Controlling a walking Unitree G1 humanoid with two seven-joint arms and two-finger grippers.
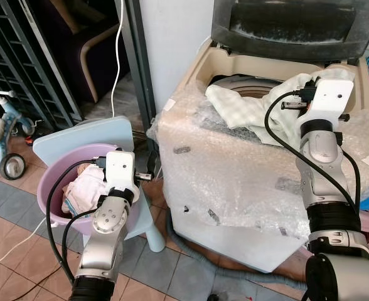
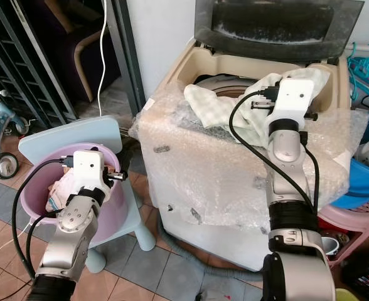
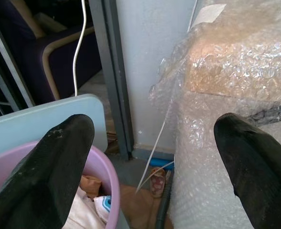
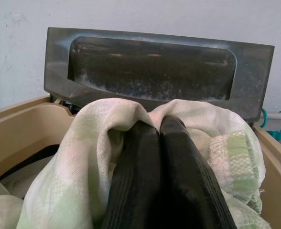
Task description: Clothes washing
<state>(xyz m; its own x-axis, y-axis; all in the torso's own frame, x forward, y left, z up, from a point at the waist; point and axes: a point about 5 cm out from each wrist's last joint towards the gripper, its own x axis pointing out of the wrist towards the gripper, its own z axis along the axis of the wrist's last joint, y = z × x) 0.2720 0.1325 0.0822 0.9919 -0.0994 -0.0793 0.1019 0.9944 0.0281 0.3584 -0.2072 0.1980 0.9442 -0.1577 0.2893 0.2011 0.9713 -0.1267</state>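
The right gripper [image 4: 159, 125] fingers were closed on the green checked cloth [image 1: 235, 103], held over the washer's [image 1: 235, 188] open tub (directly below); left gripper [image 3: 150, 157] was spread wide, empty, by the pink basin [image 1: 53, 179].

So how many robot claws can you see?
2. The left claw is open above the pink basin; the right claw is shut on the green cloth at the washing machine.

The right arm reaches up and forward, forearm nearly upright, wrist bent ahead. Its right hand [image 4: 157, 143] has both black fingers [image 4: 131, 191] pressed together, pale green fabric pinched around them. The left arm is lower, elbow bent, its left hand [image 3: 155, 157] with fingers [image 3: 49, 162] spread wide apart, holding nothing.
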